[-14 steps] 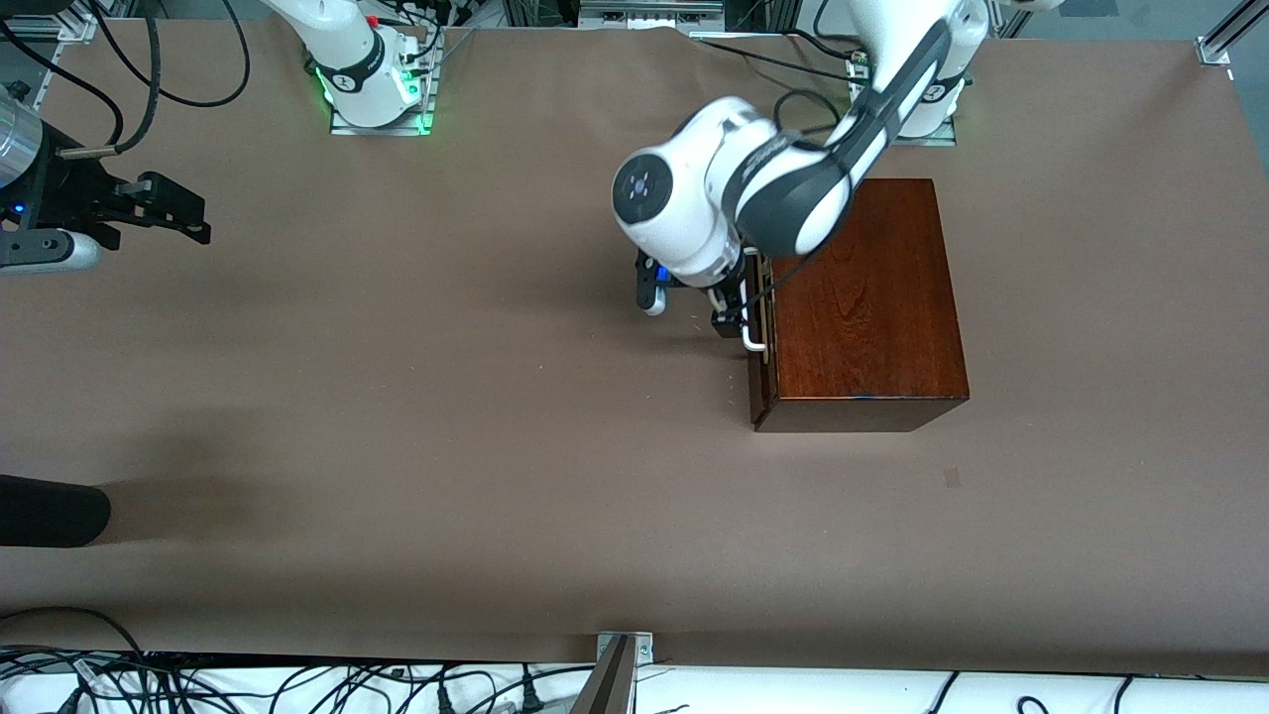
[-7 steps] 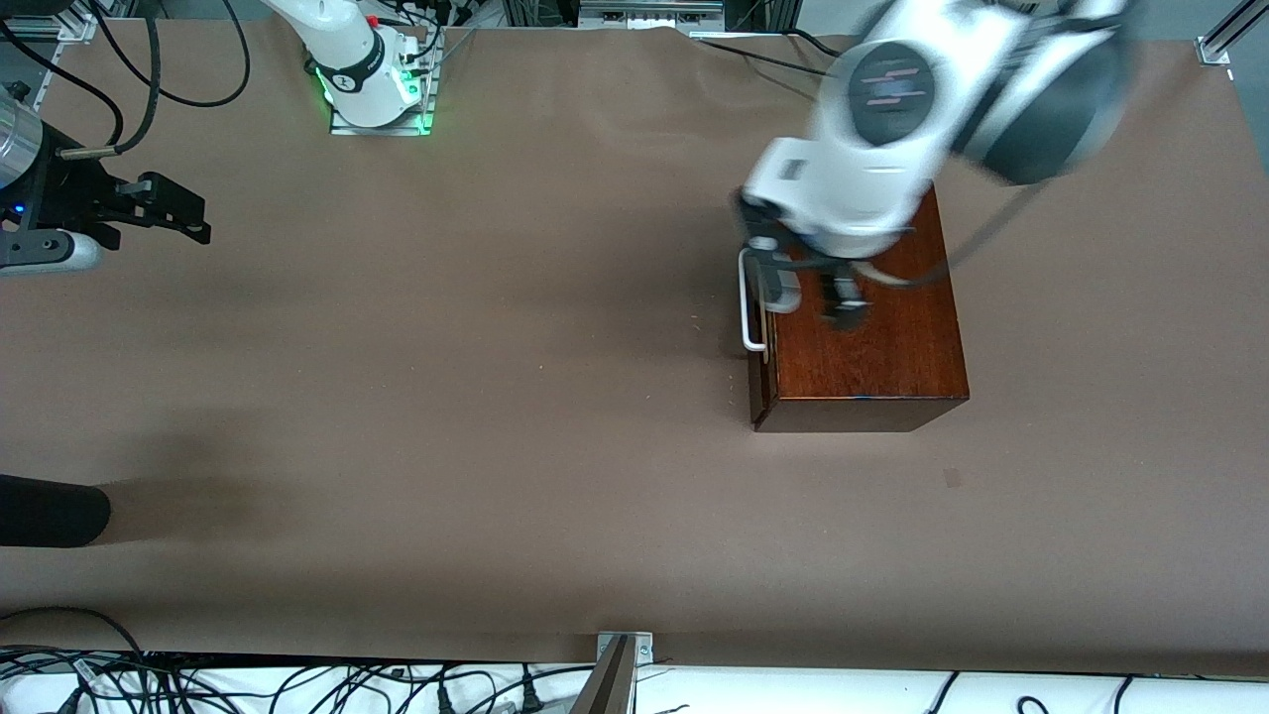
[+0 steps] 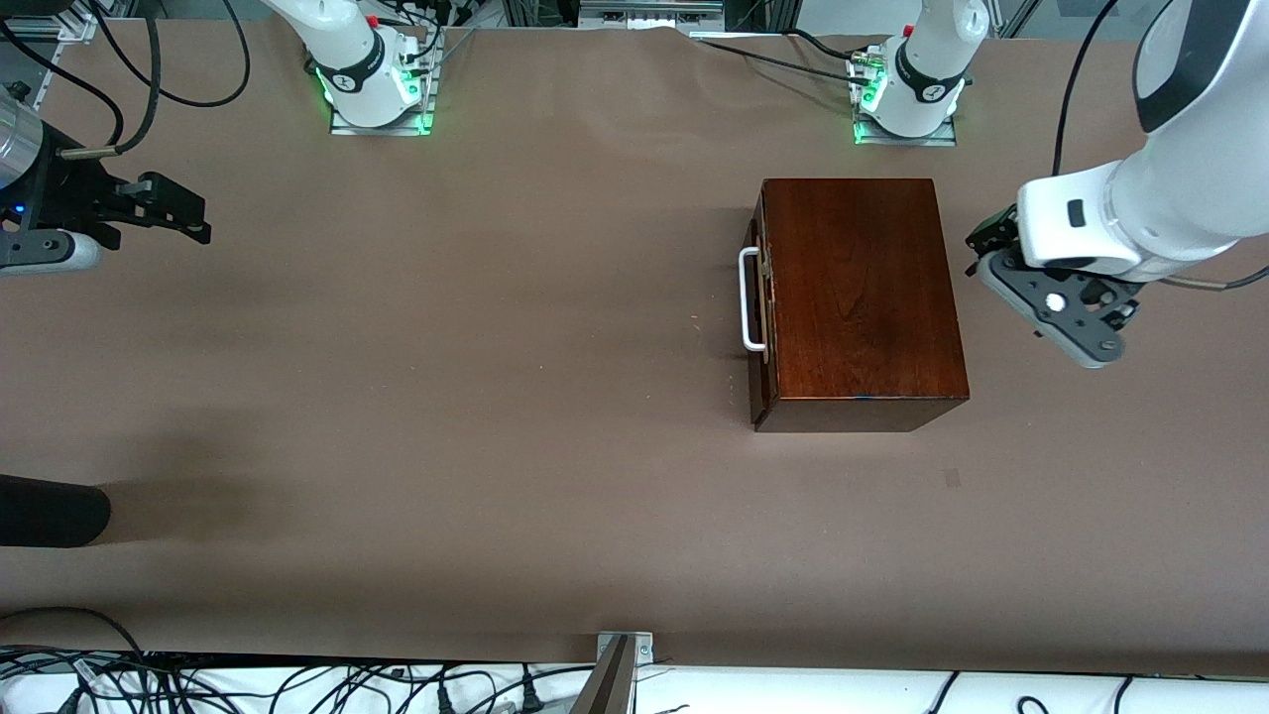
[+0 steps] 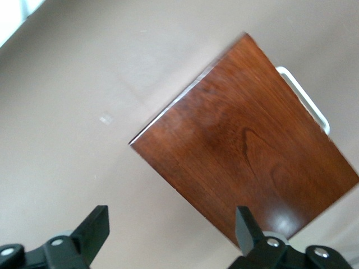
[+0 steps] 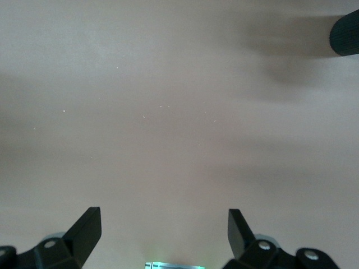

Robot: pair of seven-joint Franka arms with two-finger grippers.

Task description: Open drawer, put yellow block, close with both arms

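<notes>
The dark mahogany box stands on the table toward the left arm's end. Its drawer front sits flush with the box, and the white bar handle faces the right arm's end. My left gripper hangs open and empty over the table beside the box, on the side away from the handle. The left wrist view shows its open gripper above the table, with the box top and handle ahead. My right gripper waits open and empty at the right arm's end, over bare table. The yellow block is out of view.
A black rounded object lies at the table's edge at the right arm's end and also shows in the right wrist view. The green-lit arm bases stand farthest from the front camera. Cables and a metal bracket line the near edge.
My left gripper was at the drawer handle. It has let go, risen over the box top and swung out past the box to the left arm's end. The drawer stays shut; the right arm is still.
</notes>
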